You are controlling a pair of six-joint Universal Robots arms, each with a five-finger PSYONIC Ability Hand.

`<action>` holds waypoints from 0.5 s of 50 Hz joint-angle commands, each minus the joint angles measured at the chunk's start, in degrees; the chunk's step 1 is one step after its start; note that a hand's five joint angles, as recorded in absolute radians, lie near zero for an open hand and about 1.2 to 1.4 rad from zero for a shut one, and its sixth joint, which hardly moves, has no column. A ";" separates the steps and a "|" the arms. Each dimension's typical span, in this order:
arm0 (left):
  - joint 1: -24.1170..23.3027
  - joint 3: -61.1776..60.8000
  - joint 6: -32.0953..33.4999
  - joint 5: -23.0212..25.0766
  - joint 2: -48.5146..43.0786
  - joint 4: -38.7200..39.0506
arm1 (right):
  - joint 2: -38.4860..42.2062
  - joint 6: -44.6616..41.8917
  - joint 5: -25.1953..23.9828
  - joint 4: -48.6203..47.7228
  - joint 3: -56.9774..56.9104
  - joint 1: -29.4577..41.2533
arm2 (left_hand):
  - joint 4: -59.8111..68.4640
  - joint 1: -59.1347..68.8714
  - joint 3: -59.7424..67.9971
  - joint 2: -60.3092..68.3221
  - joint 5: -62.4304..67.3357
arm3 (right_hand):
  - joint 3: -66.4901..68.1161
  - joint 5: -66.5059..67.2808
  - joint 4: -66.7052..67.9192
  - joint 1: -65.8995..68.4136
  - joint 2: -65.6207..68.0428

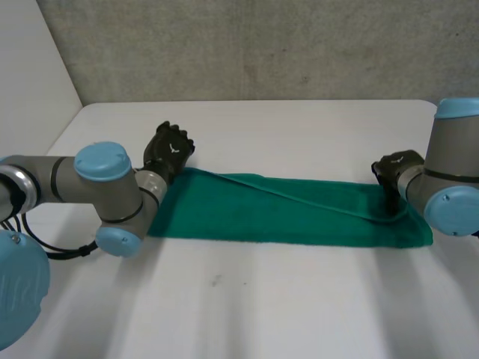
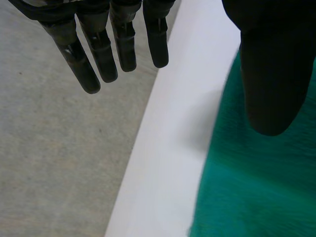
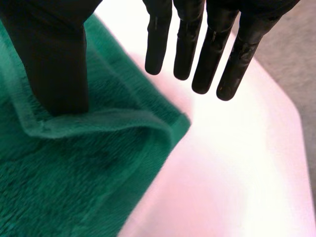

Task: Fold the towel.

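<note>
the green towel (image 1: 284, 217) lies as a long strip across the table (image 1: 299, 127), left hand (image 1: 168, 149) and right hand (image 1: 391, 170) open-fingered at its far corners, so a pinch could catch only the top layer and spoil the fold.

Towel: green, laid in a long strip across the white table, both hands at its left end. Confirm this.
Wrong on the hands. The head view shows the left hand at the towel's left end and the right hand at its right end. The rest holds: green, a long strip on the white table.
</note>
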 commanded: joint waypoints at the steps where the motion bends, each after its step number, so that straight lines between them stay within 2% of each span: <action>1: -0.14 -0.74 -0.12 -0.39 2.92 0.97 | -4.07 1.70 -0.03 -2.00 0.59 -0.77 | 1.06 0.26 0.27 0.48 1.10 | -2.00 -2.37 -2.13 1.51 -2.87; 6: -0.14 -3.47 -0.20 -0.57 5.65 2.02 | -8.98 3.72 -0.82 -5.79 4.19 -0.86 | -0.45 -1.25 -1.24 -1.03 -0.42 | -0.99 -1.36 -1.12 2.51 -1.87; 11: -0.14 -6.72 -0.38 -0.66 8.11 2.11 | -15.22 3.81 -3.19 -5.53 8.76 -0.68 | -1.30 -2.10 -2.09 -1.88 -1.26 | 1.02 0.66 0.90 4.53 0.15; 19: -0.14 -11.38 -0.47 -0.66 10.92 2.11 | -21.47 3.81 -8.72 2.28 17.37 -0.86 | -1.80 -2.60 -2.59 -2.38 -1.76 | 26.54 26.17 26.41 30.04 25.66; 25: -0.14 -12.08 -0.55 -0.66 11.28 2.11 | -21.38 3.72 -10.40 6.69 20.72 -0.86 | -1.80 -2.60 -2.59 -2.38 -1.76 | 33.15 32.79 33.03 36.66 32.28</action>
